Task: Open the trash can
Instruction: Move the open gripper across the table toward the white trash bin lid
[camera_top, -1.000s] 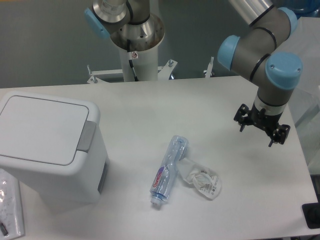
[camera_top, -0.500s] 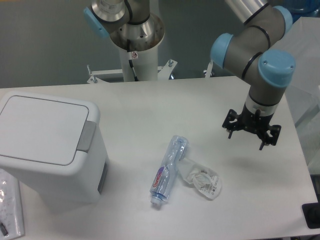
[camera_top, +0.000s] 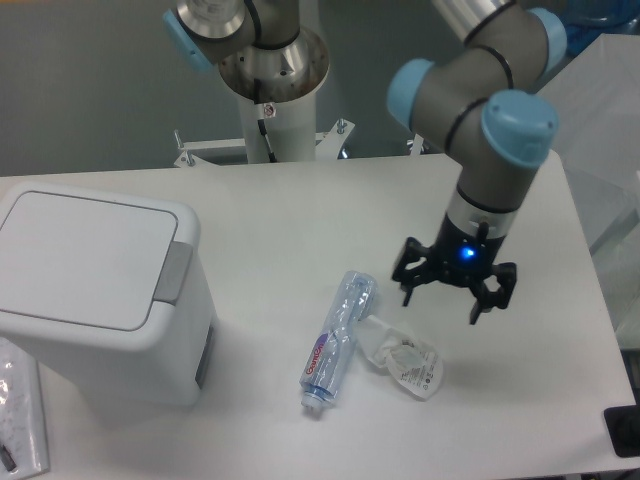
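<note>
Your end effector (camera_top: 455, 293) hangs with its fingers spread apart and gripping nothing, above the counter (camera_top: 300, 210) and just right of the crushed clear plastic bottle (camera_top: 335, 338). The trash can (camera_top: 100, 300) sits at the counter's left edge, well apart, with its flat lid down and grey push-tab (camera_top: 174, 272) facing right.

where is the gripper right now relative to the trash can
The gripper hangs above the table right of centre in the camera view, over the clear wrapper and beside the crushed bottle, far from the closed trash can at the left edge.
</note>
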